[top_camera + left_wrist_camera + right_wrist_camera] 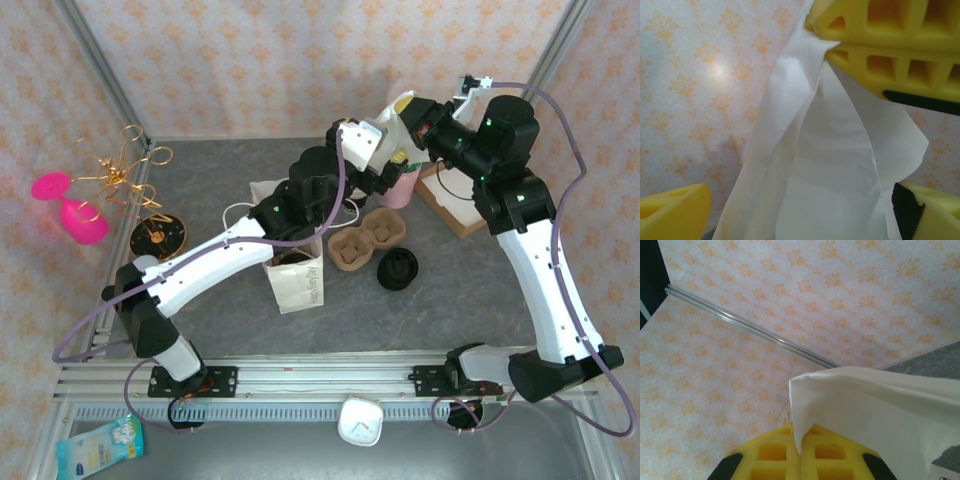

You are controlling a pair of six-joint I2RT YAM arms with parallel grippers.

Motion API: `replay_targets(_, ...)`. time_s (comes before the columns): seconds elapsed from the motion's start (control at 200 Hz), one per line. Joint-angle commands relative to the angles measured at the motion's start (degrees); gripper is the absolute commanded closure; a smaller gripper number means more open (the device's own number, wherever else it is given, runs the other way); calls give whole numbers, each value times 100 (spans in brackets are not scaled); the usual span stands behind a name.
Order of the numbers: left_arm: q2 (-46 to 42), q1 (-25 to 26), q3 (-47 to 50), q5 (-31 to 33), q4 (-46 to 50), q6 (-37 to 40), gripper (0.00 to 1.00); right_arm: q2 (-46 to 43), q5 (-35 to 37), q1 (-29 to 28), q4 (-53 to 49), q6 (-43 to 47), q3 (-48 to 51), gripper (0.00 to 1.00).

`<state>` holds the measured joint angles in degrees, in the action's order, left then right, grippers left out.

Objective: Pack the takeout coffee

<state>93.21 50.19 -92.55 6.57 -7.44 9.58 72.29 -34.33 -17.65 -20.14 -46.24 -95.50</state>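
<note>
A white paper napkin (830, 165) hangs by one corner from my right gripper (800, 452), whose yellow fingers (890, 45) are shut on it. My left gripper (805, 220) is open, one pad (675, 210) to each side of the hanging napkin and neither touching it. In the top view both grippers meet at the back centre, the right gripper (408, 110) above the left gripper (395, 165), over a pink cup (398, 190). A white paper bag (297, 280) stands open by the left arm. A brown cardboard cup carrier (366, 238) and a black lid (397, 268) lie to the bag's right.
A flat cardboard box (452, 205) lies under the right arm at the back right. A pink goblet (75, 210), gold wire ornament (125, 170) and round black dish (158, 236) sit at the left edge. Patterned walls enclose the table.
</note>
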Motion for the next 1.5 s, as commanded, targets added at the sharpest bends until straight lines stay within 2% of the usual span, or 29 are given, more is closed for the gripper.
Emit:
replay_targets(0.0, 82, 24, -173, -292, -68, -167, 15, 4, -48, -43, 113, 107, -122, 100)
replay_targets(0.07, 122, 25, -167, -159, -112, -175, 20, 17, 9, -43, 120, 97, -134, 100)
replay_targets(0.28, 261, 8, -328, 186, -51, -132, 46, 1, -1, -37, 220, 22, -83, 100)
replay_targets(0.45, 399, 8, -483, 77, 7, -185, 52, -4, -47, -40, 272, -8, -62, 100)
replay_targets(0.571, 417, 8, -527, 292, -14, -220, 71, -26, -13, -39, 265, 27, 1, 100)
replay_targets(0.756, 351, 8, -566, 414, 56, -183, 78, -46, 7, -37, 246, 147, 41, 100)
replay_targets(0.861, 260, 10, -586, 546, 134, -45, 96, -78, 82, -43, 143, 362, 12, 100)
replay_targets(0.906, 220, -8, -626, 521, 202, 38, 100, -127, 104, -44, 173, 455, 39, 92)
replay_targets(1.086, 38, -106, -713, 190, 563, 332, 100, -385, 339, -39, 147, 1023, 173, 65)
replay_targets(1.201, -16, -223, -1026, 111, 1086, 446, 100, -422, 518, -45, -138, 1606, 115, 54)
replay_targets(1.391, -141, -374, -1567, -112, 2032, 578, 100, -900, -858, -43, -281, 2763, 256, 36)
replay_targets(1.491, -380, -407, -1509, -266, 2230, 787, 100, -1225, -1010, -41, -474, 3161, 334, 30)
